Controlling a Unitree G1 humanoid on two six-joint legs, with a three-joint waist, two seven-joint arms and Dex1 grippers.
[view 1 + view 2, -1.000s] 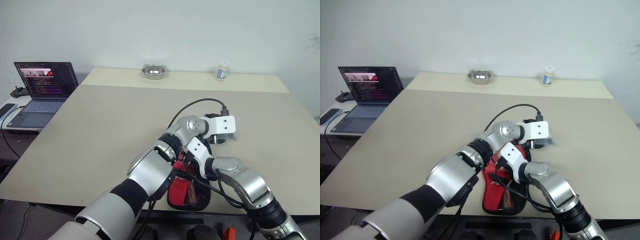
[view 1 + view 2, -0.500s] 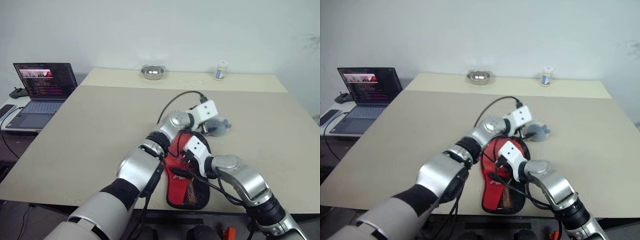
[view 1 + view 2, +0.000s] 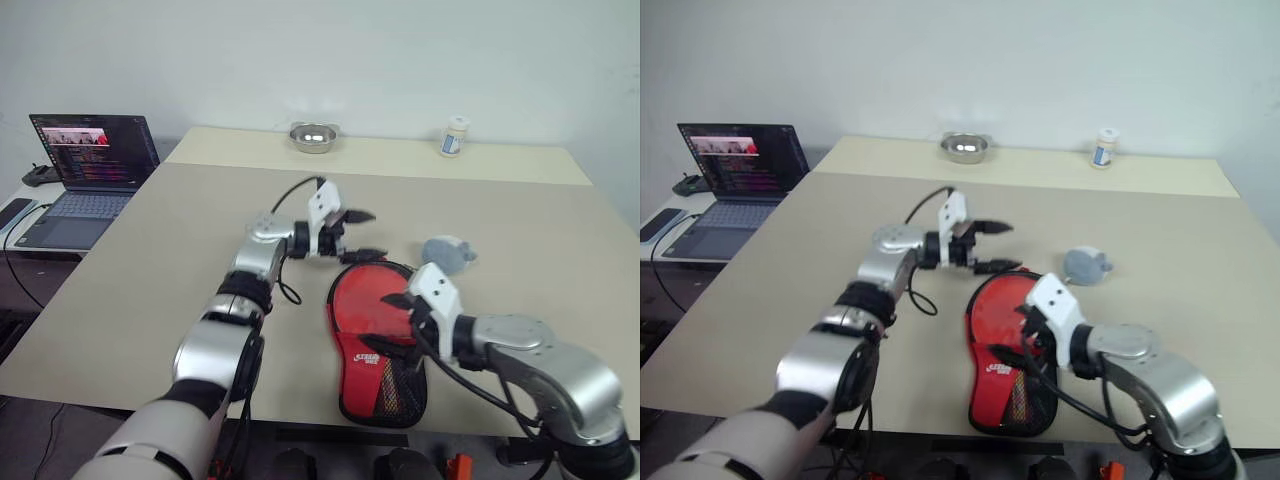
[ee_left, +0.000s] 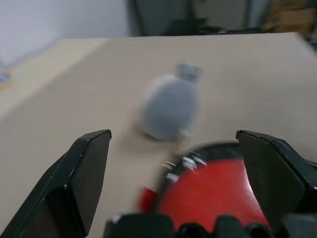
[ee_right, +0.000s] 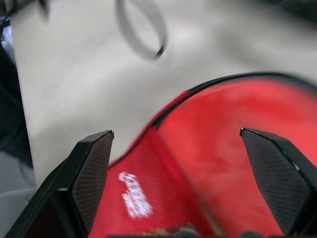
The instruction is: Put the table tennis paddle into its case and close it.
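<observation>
Case (image 3: 375,345): lying red side up at your table's (image 3: 150,260) near edge
Left gripper (image 3: 358,234): hovering spread, empty
Right gripper (image 3: 397,320): hovering spread above case
Paddle: possibly inside, you can't tell

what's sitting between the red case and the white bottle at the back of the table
A small grey stuffed toy lies between the case and the bottle, seen in the eye views; otherwise bare table.

Plain lab or office room: bare white wall (image 3: 400,50), large beige table (image 3: 180,260), open laptop (image 3: 85,175) alongside.
</observation>
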